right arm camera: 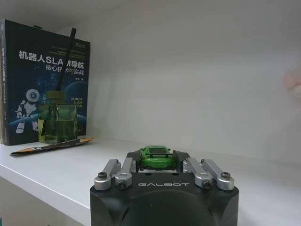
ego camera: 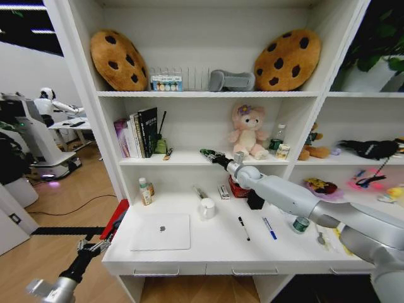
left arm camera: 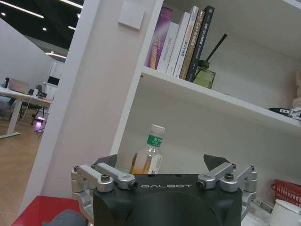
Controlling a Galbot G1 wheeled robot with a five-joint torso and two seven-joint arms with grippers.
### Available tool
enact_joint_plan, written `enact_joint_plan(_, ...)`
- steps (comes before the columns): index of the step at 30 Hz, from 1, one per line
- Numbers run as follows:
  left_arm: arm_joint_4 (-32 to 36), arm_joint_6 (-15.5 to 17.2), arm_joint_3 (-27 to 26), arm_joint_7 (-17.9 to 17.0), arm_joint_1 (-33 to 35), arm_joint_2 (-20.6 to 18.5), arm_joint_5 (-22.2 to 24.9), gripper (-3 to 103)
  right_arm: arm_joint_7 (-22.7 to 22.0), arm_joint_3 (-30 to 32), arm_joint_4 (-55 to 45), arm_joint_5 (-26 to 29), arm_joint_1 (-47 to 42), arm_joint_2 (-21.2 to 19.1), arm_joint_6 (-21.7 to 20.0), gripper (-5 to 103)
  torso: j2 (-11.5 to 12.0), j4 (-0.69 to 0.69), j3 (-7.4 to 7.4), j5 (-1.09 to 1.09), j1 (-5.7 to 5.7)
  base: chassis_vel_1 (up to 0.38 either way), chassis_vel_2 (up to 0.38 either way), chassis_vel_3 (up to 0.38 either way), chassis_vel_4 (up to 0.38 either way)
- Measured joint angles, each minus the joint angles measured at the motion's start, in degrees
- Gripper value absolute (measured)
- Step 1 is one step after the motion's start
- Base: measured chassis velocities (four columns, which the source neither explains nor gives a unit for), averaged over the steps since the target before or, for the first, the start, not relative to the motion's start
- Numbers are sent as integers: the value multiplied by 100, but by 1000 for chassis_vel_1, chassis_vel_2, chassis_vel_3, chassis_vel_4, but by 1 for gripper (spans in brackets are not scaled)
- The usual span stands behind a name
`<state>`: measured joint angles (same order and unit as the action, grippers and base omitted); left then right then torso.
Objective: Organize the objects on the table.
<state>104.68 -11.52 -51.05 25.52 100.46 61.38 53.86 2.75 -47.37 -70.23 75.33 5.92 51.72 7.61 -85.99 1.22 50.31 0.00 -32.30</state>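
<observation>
**Green toy car held over the middle shelf**

Head view: the right gripper (ego camera: 207, 153) reaches out over the table (ego camera: 214, 249) to the middle shelf (ego camera: 189, 160), its fingers closed around something small that cannot be made out from here. Just beyond its tip, toward the books (ego camera: 136, 134), stands a green glass bottle (ego camera: 160, 146); on its other side sits a pink plush bear (ego camera: 249, 131). Below and behind the gripper, on the desk top, lie the silver laptop (ego camera: 161, 231), a black pen (ego camera: 243, 228) and a blue pen (ego camera: 269, 228), with a white cup (ego camera: 207, 208) between the laptop and the pens. The left gripper (ego camera: 90, 246) hangs low off the table's left corner, well apart from everything on it.

Left wrist view: the left gripper (left arm camera: 167, 165) is spread wide and holds nothing. Ahead of it, between its fingers, stands a small drink bottle (left arm camera: 148, 156); above that are the books (left arm camera: 181, 41) and the green glass bottle (left arm camera: 204, 75).

Right wrist view: the right gripper (right arm camera: 157, 159) is clamped on the tiny green toy car (right arm camera: 157, 157), held just above the shelf board (right arm camera: 66, 167). Ahead and to one side stand the green glass bottle (right arm camera: 57, 120) in front of a dark robotics book (right arm camera: 44, 80), with a pencil-like stick (right arm camera: 51, 146) lying beside them.
</observation>
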Motion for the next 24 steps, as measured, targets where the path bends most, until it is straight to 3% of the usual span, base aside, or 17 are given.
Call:
enact_joint_plan(1, 0, 0, 0, 0, 0, 0, 0, 100, 0, 0, 0, 0, 0, 0, 0, 42, 0, 0, 0, 0, 0, 0, 0, 0, 0)
enact_joint_plan(3, -14, 0, 2, 2, 5, 1, -2, 100, -18, 27, -7, -9, -14, -9, -2, 52, 0, 0, 0, 0, 0, 0, 0, 0, 0)
enact_joint_plan(5, -15, 0, 5, 2, 6, 1, -2, 100, -24, 37, -12, -11, -20, -12, -2, 52, 0, 0, 0, 0, 0, 0, 0, 0, 0)
enact_joint_plan(10, -15, 0, 21, 3, 6, 4, -4, 100, -58, 117, -70, -14, -44, -18, 2, 75, 0, 0, 0, 0, 0, 0, 0, 0, 0)
enact_joint_plan(13, -23, 0, 24, 4, 6, 7, -10, 100, -77, 160, -150, -13, -49, -28, 6, 80, 0, 1, 0, 0, 0, 0, 0, 0, 0)
enact_joint_plan(14, -33, -1, 25, 6, 10, 11, -16, 100, -156, 215, -321, -11, -57, -62, 10, 91, 0, 0, 0, 0, 0, 0, 0, 0, 0)
enact_joint_plan(21, -43, -2, 26, 6, -21, 15, -18, 100, -391, 323, -726, 2, -102, -171, -11, 100, 0, -1, 0, -1, 0, 0, 0, 0, 0)
enact_joint_plan(24, -21, -2, 33, 55, -37, 16, 58, 100, -668, 723, -1520, 23, -386, -516, 121, 100, 0, 0, 0, 0, 0, 0, 0, 0, 0)
